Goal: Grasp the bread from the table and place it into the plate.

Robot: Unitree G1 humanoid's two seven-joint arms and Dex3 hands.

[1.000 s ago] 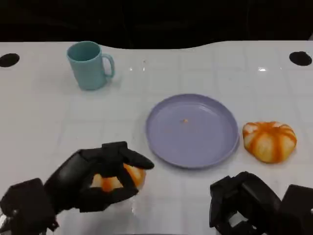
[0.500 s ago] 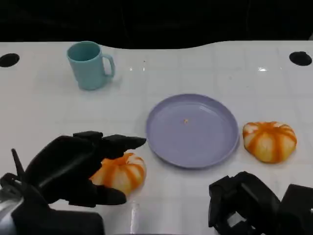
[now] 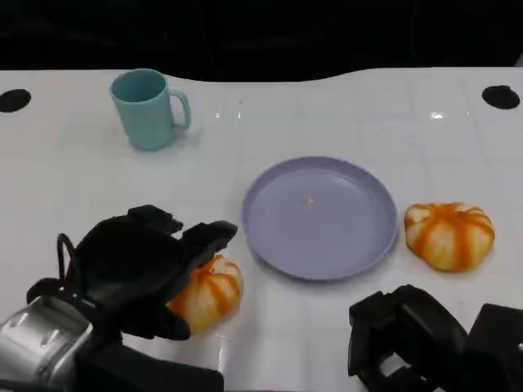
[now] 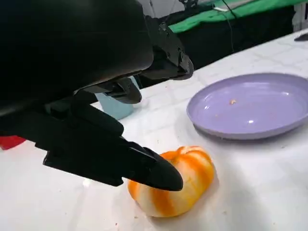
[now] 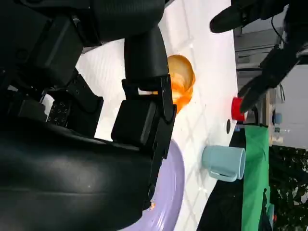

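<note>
**Left hand over the bread, plate not yet filled**

We see the left hand (image 3: 135, 273) at the near left of the white surface (image 3: 73, 188), arched over 1 orange-and-white striped bread (image 3: 211, 290). The bread lies on the surface, just beside the near left rim of the purple plate (image 3: 320, 217) but apart from it. In the left wrist view the fingers (image 4: 144, 168) are spread: 1 lower finger reaches across the top of the bread (image 4: 180, 185), the upper ones stay above it in the air. We cannot tell if the lower finger touches the bread or only passes in front of it. The bread is not enclosed, so we read this hand as released and holding nothing.

The plate carries only 1 small orange crumb (image 3: 310, 201) near its middle. A second striped bread (image 3: 449, 234) lies on the surface just beside the right rim of the plate.

The right hand (image 3: 404, 339) is low at the near right edge, well apart from both breads. Its fingers are curled inward, holding nothing.

A light blue mug (image 3: 148, 108) stands upright at the far left of the surface, its handle turned toward the right. 2 dark round holes (image 3: 500, 96) sit at the far corners of the surface.
</note>
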